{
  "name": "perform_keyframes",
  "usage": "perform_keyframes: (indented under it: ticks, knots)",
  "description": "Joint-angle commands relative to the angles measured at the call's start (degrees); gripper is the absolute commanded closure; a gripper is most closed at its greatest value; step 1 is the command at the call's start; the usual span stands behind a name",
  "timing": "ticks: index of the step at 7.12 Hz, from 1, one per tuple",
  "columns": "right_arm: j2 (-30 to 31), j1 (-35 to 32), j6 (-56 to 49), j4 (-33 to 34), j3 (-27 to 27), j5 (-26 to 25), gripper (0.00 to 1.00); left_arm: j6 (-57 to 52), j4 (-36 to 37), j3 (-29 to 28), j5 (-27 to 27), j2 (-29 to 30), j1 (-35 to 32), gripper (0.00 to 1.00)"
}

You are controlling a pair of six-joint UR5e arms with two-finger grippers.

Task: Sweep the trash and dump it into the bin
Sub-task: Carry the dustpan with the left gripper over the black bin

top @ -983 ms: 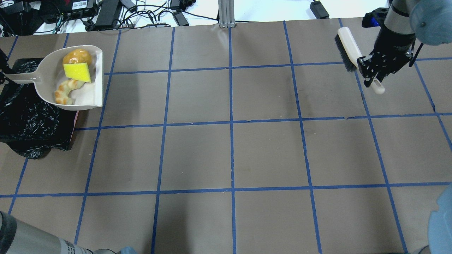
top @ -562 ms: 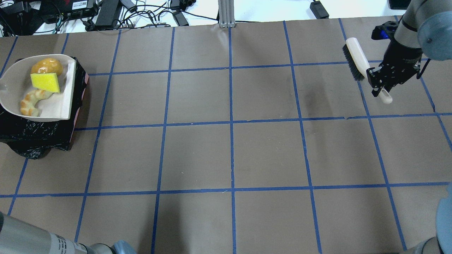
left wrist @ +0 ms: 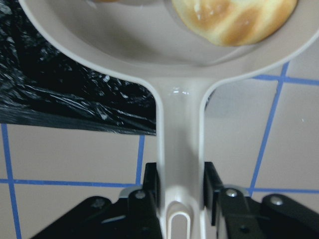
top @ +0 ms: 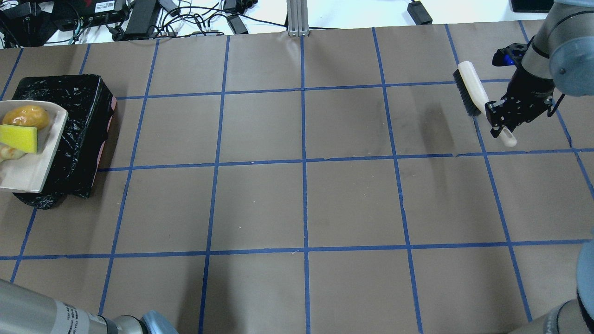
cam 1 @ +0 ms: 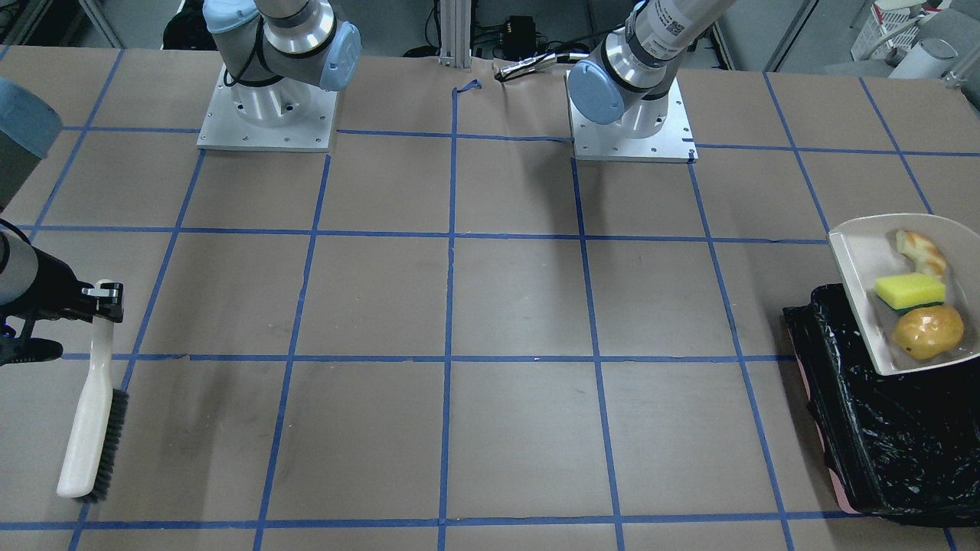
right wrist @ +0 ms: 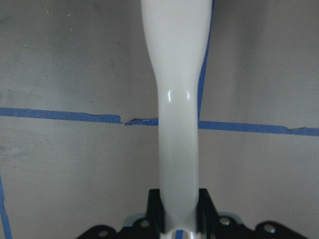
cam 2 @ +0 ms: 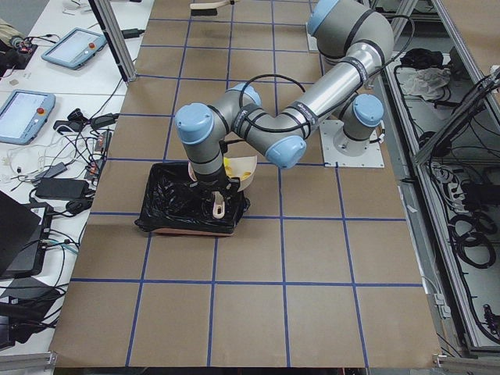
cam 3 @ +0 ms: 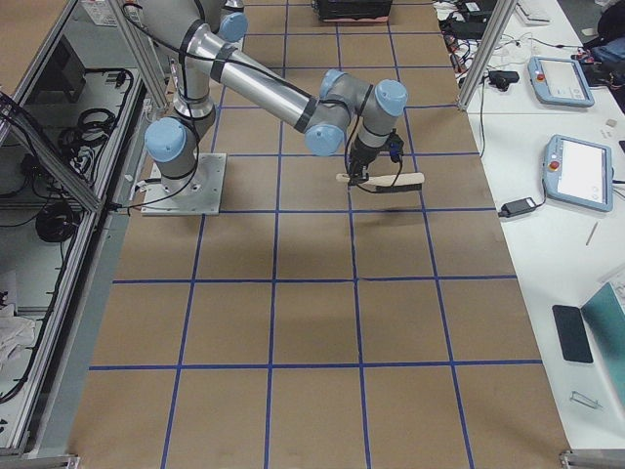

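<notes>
The beige dustpan (top: 28, 171) hangs over the left part of the black-lined bin (top: 79, 120) and is cut off by the view's left edge. It carries the golden-brown potato (top: 25, 117), the yellow-green sponge (top: 18, 138) and the shrimp (top: 4, 152). My left gripper (left wrist: 180, 185) is shut on the dustpan handle. In the front-facing view the pan (cam 1: 857, 260) sits above the bin (cam 1: 888, 444). My right gripper (top: 503, 121) is shut on the handle of a white brush (top: 471, 88) at the far right.
Cables and power bricks (top: 139, 18) lie beyond the table's far edge, beside an aluminium post (top: 295, 18). The two arm bases (cam 1: 264, 115) stand on the robot's side. Blue tape lines grid the brown table (top: 301, 204).
The dustpan with the three pieces has moved left across the bin, now partly past the view's left edge. My right gripper with the brush has shifted slightly right and nearer.
</notes>
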State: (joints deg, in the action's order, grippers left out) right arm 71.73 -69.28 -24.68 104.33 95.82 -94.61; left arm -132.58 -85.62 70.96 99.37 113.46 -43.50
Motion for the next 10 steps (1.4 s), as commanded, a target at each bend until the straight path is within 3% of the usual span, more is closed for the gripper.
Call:
perform_keyframes:
  ticks: [1,5,7,10]
  knots:
    - [-1.3,0.0,2.9,1.0,0.3,0.0,1.00,-4.4,1.7,-0.1,2.8,0.7,0.5,1.00]
    - [-2.6,0.0,3.1,0.8,0.4,0.0,1.00,-5.5,3.5,-3.4,9.6,2.8,-1.2,1.00]
    - [-2.6,0.0,3.1,2.4,2.1,-0.7,1.00,-5.5,4.8,-3.6,15.9,3.1,-5.0,1.00]
    - [-2.6,0.1,2.8,2.7,2.2,-0.7,1.00,-11.0,9.3,-3.6,16.0,5.0,-5.5,1.00]
